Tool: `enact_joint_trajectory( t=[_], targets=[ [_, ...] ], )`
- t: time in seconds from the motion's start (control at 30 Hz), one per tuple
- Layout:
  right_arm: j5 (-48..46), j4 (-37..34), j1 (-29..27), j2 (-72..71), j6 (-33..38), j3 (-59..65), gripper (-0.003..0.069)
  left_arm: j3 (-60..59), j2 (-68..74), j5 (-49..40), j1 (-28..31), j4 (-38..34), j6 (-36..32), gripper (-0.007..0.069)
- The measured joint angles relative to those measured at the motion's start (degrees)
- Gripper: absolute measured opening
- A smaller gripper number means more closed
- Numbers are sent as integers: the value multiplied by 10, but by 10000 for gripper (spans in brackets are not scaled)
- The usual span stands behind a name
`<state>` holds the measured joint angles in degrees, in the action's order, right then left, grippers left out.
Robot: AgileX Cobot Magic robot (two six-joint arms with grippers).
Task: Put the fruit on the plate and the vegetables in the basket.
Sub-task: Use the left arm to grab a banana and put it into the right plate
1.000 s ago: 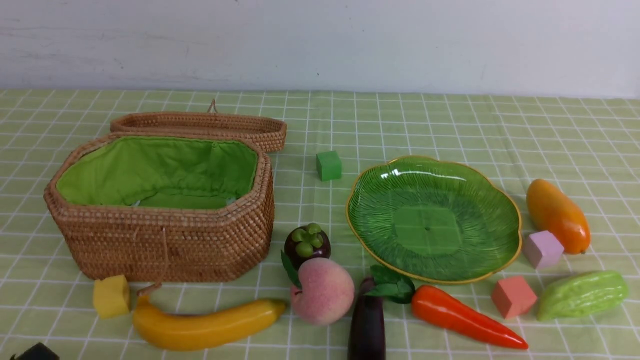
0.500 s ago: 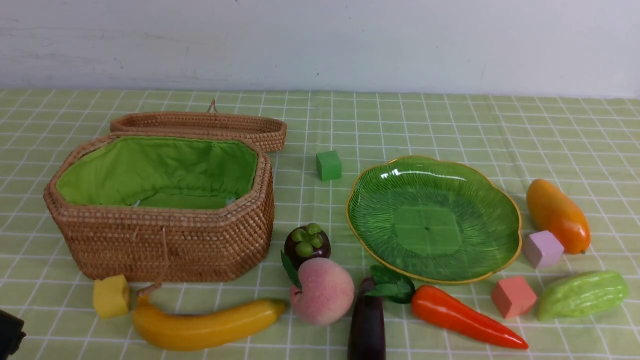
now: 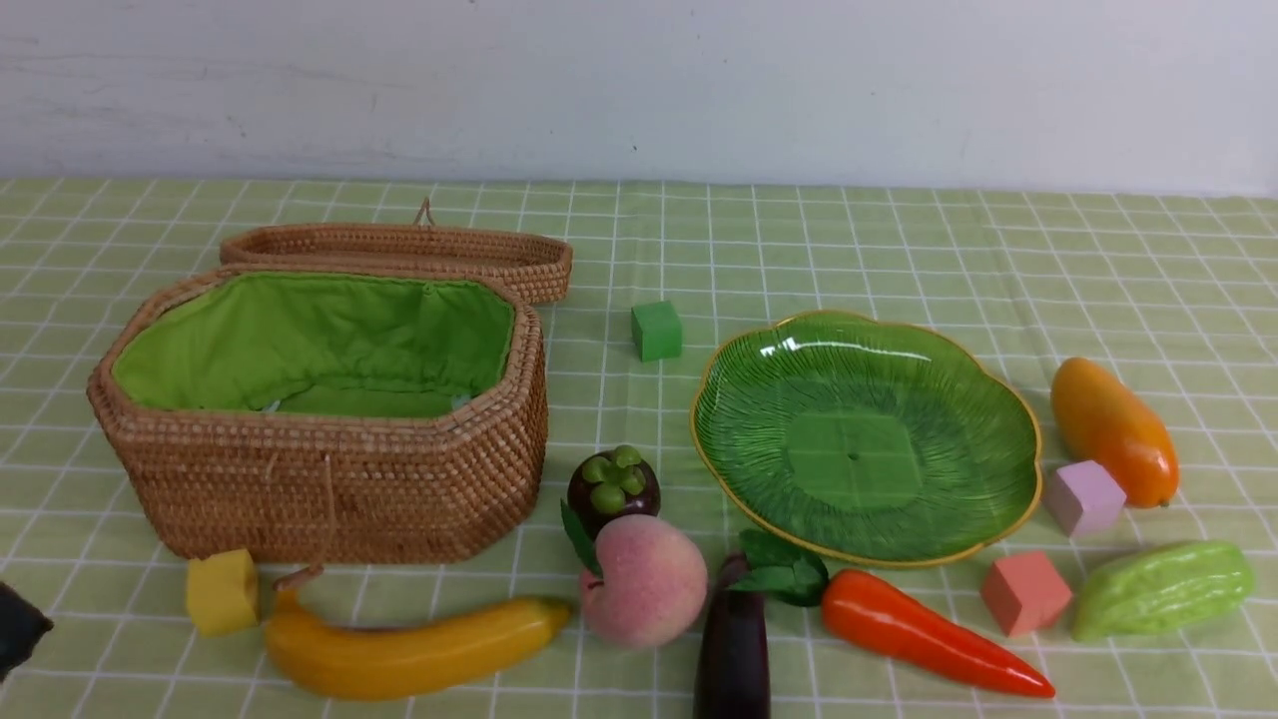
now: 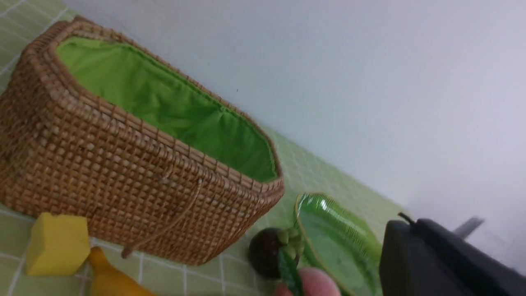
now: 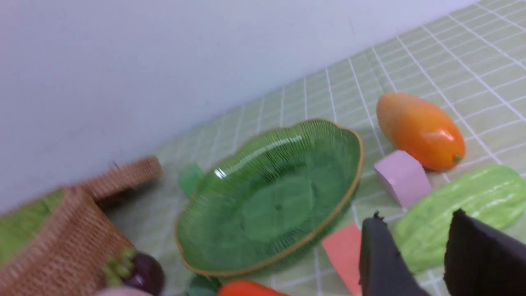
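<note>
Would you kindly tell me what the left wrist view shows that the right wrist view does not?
Only the left wrist view: the yellow foam cube and the tip of the yellow toy banana. Only the right wrist view: the orange-yellow toy mango, the bumpy light-green bitter gourd, the lilac foam cube, the salmon foam cube and the red-orange carrot. Both: the brown woven wicker basket, the translucent green glass plate and the dark purple mangosteen.

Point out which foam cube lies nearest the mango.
The lilac cube, right beside the mango. The salmon cube sits farther off; the green cube and yellow cube lie far to the left.
</note>
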<state>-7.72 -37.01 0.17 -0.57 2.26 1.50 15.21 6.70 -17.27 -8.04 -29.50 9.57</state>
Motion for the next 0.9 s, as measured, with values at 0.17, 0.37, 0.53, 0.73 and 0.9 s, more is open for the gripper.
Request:
enact_joint_trajectory(
  t=[0.17,0.37,0.53,0.73,0.9],
  targets=[
    [31,-73,0,0,-10,0,235,62,96,-79,0,5,-86,-13],
    [-145,-73,22,28,41,-109,98,158,251,-202,0,-11,-244,-13],
    [-300,-26,24,106,122,-246,-1,200,325,-247,-22,-31,-324,-13],
    [-510,63,24,201,192,-408,-6,274,478,-331,-151,64,-349,-13],
    [-557,97,24,216,230,-442,-2,313,605,-338,-227,184,-350,50]
  ],
)
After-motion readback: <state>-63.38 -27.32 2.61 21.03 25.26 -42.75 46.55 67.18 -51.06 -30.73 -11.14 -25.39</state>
